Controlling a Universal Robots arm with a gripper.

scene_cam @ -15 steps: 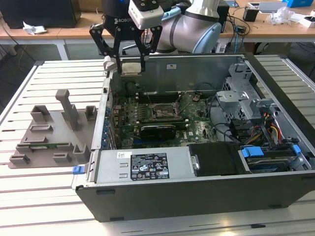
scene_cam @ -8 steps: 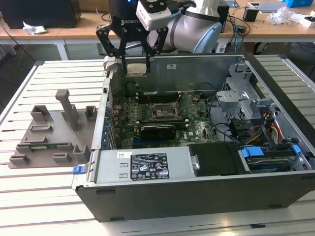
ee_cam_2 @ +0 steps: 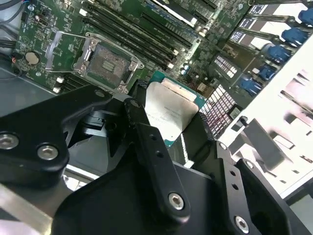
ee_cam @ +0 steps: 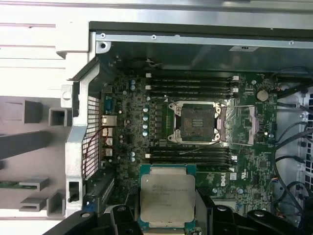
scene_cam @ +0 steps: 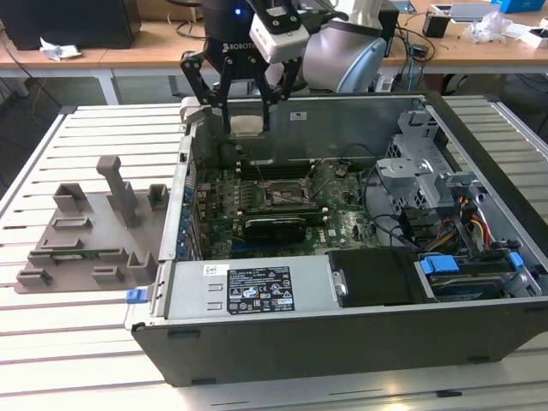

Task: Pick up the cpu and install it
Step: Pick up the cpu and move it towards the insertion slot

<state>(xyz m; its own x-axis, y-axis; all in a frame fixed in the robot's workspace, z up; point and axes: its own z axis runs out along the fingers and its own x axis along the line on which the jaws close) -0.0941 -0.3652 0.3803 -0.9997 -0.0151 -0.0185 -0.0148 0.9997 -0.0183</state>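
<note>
My gripper (scene_cam: 247, 127) is shut on the cpu (scene_cam: 247, 122), a flat square chip with a silvery top, held level between the two black fingers. It hangs in front of the rear wall of the open computer case (scene_cam: 257, 295), over the motherboard. In both wrist views the cpu (ee_cam_2: 168, 110) (ee_cam: 166, 196) sits between the fingers, its green rim showing. The dark square socket (scene_cam: 282, 193) (ee_cam_2: 107, 61) (ee_cam: 198, 122) lies on the motherboard below and ahead of the chip, its metal frame flipped open. Chip and socket are well apart.
A grey plastic tray (scene_cam: 86, 231) with raised blocks lies on the slatted table at the exterior view's left of the case. Memory slots (ee_cam: 190, 83) flank the socket. Drive cages and cables (scene_cam: 437, 197) fill the case's right side. The power supply (scene_cam: 257, 287) lines its front.
</note>
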